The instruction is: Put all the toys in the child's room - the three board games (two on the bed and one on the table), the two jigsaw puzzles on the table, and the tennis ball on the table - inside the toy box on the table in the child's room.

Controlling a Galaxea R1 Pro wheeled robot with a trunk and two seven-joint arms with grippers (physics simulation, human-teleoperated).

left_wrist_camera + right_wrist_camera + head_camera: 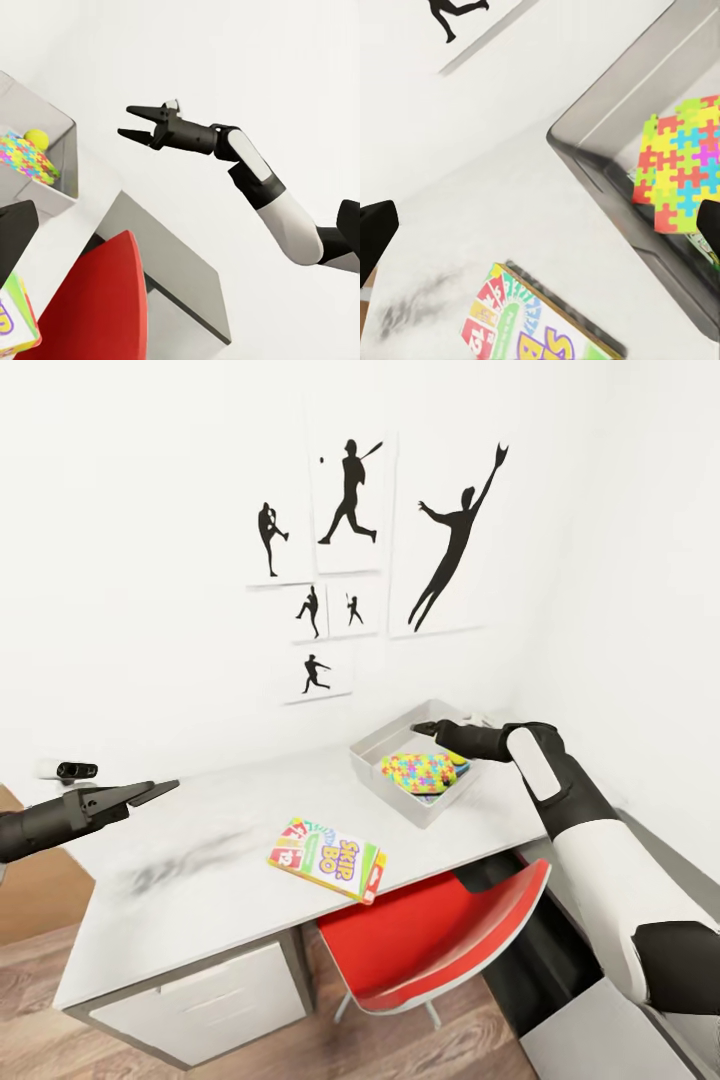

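Note:
The pale grey toy box (375, 752) stands at the far right end of the table (200, 900). A jigsaw puzzle (420, 770) lies on top of its contents, and the tennis ball (36, 136) rests beside that puzzle. My right gripper (425, 728) hovers over the box's far rim, open and empty; its fingers (375, 232) sit wide apart. The Skip-Bo board game (328, 858) lies flat near the table's front edge. Well off to that carton's left, my left gripper (160, 790) is open above the table's left end. The bed is out of view.
A red-and-white swivel chair (430, 930) is pushed under the table just below the Skip-Bo carton. A drawer unit (200, 1000) sits under the table's left part. Baseball-player prints (350, 550) hang on the white wall behind. A lower dark grey shelf section (180, 270) joins at the right.

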